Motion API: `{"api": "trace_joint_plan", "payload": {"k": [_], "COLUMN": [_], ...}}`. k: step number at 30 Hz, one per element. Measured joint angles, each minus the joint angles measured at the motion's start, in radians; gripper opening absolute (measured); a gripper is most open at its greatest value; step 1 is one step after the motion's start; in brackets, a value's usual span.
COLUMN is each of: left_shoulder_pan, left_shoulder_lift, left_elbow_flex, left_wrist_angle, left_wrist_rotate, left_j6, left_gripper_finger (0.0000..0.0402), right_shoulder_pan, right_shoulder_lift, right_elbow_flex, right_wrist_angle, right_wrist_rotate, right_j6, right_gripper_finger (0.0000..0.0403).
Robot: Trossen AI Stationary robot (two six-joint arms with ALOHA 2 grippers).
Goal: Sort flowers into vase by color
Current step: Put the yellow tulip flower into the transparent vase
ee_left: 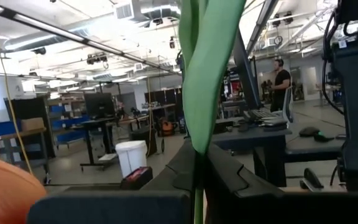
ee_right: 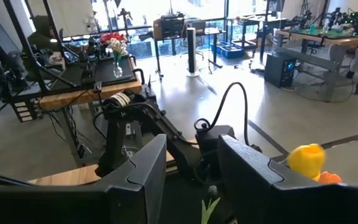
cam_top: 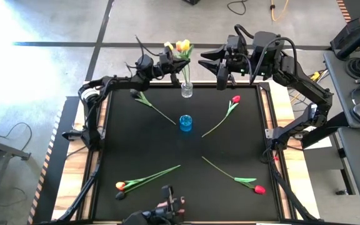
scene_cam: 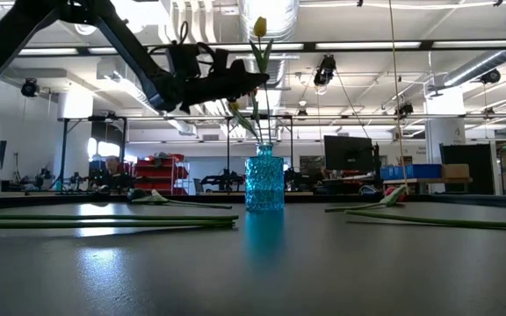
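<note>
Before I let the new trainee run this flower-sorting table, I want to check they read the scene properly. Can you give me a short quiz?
1. True or false: the blue vase is empty.
2. The left gripper is shut on: A) the stem of a yellow flower; B) a vase rim; C) nothing.
3. Fill in: the right gripper is empty, with its fingers ___.
Key: 1 true; 2 A; 3 open.

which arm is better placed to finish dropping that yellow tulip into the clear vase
Left. The left gripper is shut on the yellow tulip, right above the clear vase. The right gripper is open and empty, off to the side.
</note>
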Motion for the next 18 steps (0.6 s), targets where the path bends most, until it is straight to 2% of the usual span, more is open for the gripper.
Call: {"api": "trace_joint_plan", "payload": {"k": [18], "left_shoulder_pan": [0.004], "left_shoulder_lift": [-0.001], "left_elbow_flex": [-0.001], "left_wrist_angle": [-0.172], "left_wrist_rotate": [0.015], "left_j6": [0.048], "left_gripper_finger": [0.0001], "right_shoulder_pan": [0.0], "right_shoulder_lift": [0.0], "right_elbow_flex": [0.0], "right_wrist_angle": [0.0], "right_wrist_rotate": [0.0], "right_j6": [-0.009], "right_gripper_finger": [0.0133]}}
